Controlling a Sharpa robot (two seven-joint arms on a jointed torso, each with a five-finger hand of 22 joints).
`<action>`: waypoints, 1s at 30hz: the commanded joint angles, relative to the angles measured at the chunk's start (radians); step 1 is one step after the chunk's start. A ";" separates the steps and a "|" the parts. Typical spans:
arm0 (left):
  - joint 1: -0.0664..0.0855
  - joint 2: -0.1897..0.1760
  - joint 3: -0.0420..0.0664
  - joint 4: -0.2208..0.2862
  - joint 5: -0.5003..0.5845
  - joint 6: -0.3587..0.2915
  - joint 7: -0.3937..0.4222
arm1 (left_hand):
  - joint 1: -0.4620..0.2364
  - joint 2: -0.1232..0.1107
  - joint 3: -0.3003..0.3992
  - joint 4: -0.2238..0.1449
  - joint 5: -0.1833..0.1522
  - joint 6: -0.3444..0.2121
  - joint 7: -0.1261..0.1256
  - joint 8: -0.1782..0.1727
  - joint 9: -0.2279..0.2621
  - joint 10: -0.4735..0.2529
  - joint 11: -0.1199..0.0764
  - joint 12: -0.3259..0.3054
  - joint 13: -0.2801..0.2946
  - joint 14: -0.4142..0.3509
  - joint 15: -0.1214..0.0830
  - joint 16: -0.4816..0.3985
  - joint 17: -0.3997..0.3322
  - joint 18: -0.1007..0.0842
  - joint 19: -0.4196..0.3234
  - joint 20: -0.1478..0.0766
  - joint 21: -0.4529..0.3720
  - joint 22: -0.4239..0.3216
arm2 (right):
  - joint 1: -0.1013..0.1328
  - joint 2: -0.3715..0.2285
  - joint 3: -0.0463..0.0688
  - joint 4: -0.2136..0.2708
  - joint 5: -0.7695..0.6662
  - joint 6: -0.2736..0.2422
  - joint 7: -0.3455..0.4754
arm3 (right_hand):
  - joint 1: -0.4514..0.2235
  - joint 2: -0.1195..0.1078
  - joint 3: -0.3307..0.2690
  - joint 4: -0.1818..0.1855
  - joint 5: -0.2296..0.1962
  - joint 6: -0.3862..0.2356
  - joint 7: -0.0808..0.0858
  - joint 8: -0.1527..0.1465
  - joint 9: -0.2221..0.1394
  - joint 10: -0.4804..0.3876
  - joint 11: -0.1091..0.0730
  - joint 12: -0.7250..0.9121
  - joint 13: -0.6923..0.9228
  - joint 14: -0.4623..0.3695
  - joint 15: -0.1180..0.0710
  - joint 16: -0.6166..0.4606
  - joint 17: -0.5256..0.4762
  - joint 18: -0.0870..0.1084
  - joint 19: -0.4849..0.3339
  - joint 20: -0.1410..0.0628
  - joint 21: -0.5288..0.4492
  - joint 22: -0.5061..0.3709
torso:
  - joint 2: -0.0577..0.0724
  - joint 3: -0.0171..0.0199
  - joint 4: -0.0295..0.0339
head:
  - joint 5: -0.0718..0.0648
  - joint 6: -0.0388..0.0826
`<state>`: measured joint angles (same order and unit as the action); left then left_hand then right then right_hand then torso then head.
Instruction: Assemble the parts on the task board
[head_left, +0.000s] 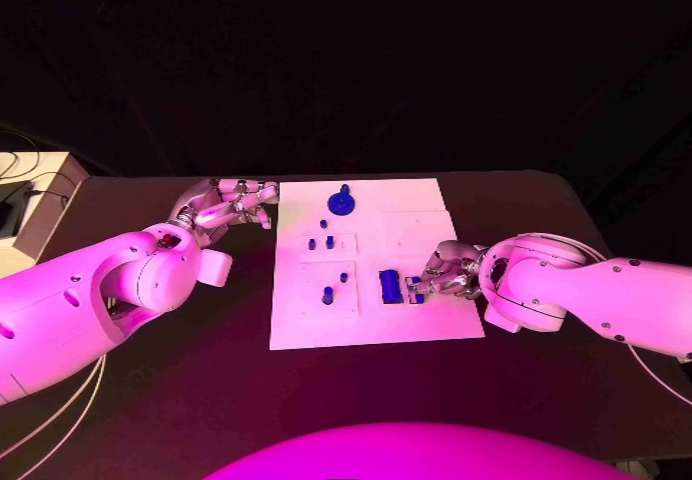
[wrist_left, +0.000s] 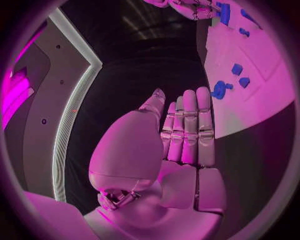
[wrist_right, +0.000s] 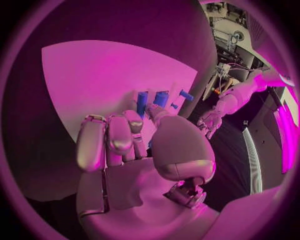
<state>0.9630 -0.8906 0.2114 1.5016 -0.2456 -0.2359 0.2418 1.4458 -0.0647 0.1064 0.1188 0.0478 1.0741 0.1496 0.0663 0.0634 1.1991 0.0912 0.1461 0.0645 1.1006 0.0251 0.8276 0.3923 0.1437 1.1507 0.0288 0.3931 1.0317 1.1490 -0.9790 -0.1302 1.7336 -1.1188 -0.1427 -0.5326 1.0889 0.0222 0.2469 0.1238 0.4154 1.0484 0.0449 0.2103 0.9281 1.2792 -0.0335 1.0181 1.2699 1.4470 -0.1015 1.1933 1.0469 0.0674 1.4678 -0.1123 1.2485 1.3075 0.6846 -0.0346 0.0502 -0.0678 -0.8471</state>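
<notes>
The white task board (head_left: 375, 320) lies mid-table. On it are a round blue part (head_left: 342, 203) at the far end, two small blue pegs (head_left: 320, 242), further pegs (head_left: 327, 294), and a blue block (head_left: 389, 286). My right hand (head_left: 447, 272) hovers at the board's right edge, fingers curled, pinching a small blue part (head_left: 415, 285) beside the block. The right wrist view shows blue parts (wrist_right: 142, 101) just past the curled fingertips (wrist_right: 119, 132). My left hand (head_left: 231, 208) hovers off the board's far left corner; its fingers (wrist_left: 187, 125) lie straight together and hold nothing, near the round part (wrist_left: 219, 89).
Bare black table (head_left: 173, 400) surrounds the board on all sides. A pale box with cables (head_left: 29, 190) sits off the table's far left corner. The board's near left part (head_left: 310, 330) carries small blue pegs.
</notes>
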 joint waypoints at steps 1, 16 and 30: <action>-0.001 0.001 0.000 0.003 0.005 0.013 0.004 | -0.001 0.006 0.000 0.003 0.004 -0.002 0.004 0.004 0.001 -0.007 -0.002 0.004 -0.001 0.009 0.001 -0.005 0.000 -0.006 0.007 -0.002 -0.006 0.001 | -0.001 0.003 0.000 0.001 -0.042 0.001 -0.009 | 0.010 -0.001 0.270 -0.277 0.004 0.007 -0.001 0.006 0.001 0.005 -0.005 0.000 -0.001 0.004 0.004 -0.003 -0.001 -0.011 0.075 0.002 0.001 0.182 | 0.000 -0.0007 0.0008 | -0.001 0.000; -0.001 -0.001 0.000 0.003 0.005 0.013 0.003 | -0.002 0.006 0.000 0.004 0.004 -0.002 0.004 0.004 0.001 -0.007 -0.002 0.004 -0.001 0.009 0.001 -0.005 -0.001 -0.006 0.008 -0.002 -0.009 0.002 | -0.005 0.015 0.000 -0.006 -0.046 -0.005 -0.004 | 0.010 -0.004 0.190 -0.251 -0.005 0.008 -0.009 0.001 -0.008 0.003 -0.008 -0.006 -0.007 0.005 0.002 -0.004 0.000 -0.011 0.075 0.001 -0.002 0.182 | 0.000 -0.0015 0.0005 | 0.002 -0.002; -0.001 -0.001 0.000 0.004 0.005 0.012 0.003 | -0.002 0.006 0.000 0.004 0.004 -0.002 0.004 0.004 0.001 -0.007 -0.002 0.004 -0.001 0.009 0.001 -0.005 -0.001 -0.006 0.008 -0.002 -0.009 0.002 | -0.005 0.016 0.000 -0.014 -0.045 -0.032 -0.024 | 0.030 0.017 -0.169 -0.118 -0.157 0.045 -0.022 -0.015 -0.057 0.001 -0.008 -0.007 -0.011 0.005 0.001 -0.008 -0.001 -0.013 0.076 -0.001 -0.003 0.182 | 0.000 -0.0006 0.0005 | 0.003 -0.002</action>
<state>0.9630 -0.8928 0.2113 1.5021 -0.2455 -0.2359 0.2405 1.4458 -0.0648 0.1064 0.1188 0.0478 1.0741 0.1496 0.0663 0.0634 1.1991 0.0912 0.1461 0.0645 1.1006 0.0251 0.8276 0.3923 0.1438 1.1507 0.0288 0.3862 1.0330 1.1462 -0.9633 -0.1288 1.7226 -1.1533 -0.1612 -0.5419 1.1070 0.0329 0.0889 -0.0013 0.2581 1.0896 0.0217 0.1952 0.8726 1.2874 -0.0463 1.0142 1.2593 1.4471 -0.1016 1.1918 1.0469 0.0686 1.4678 -0.1123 1.2485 1.3081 0.6841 -0.0359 0.0506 -0.0652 -0.8494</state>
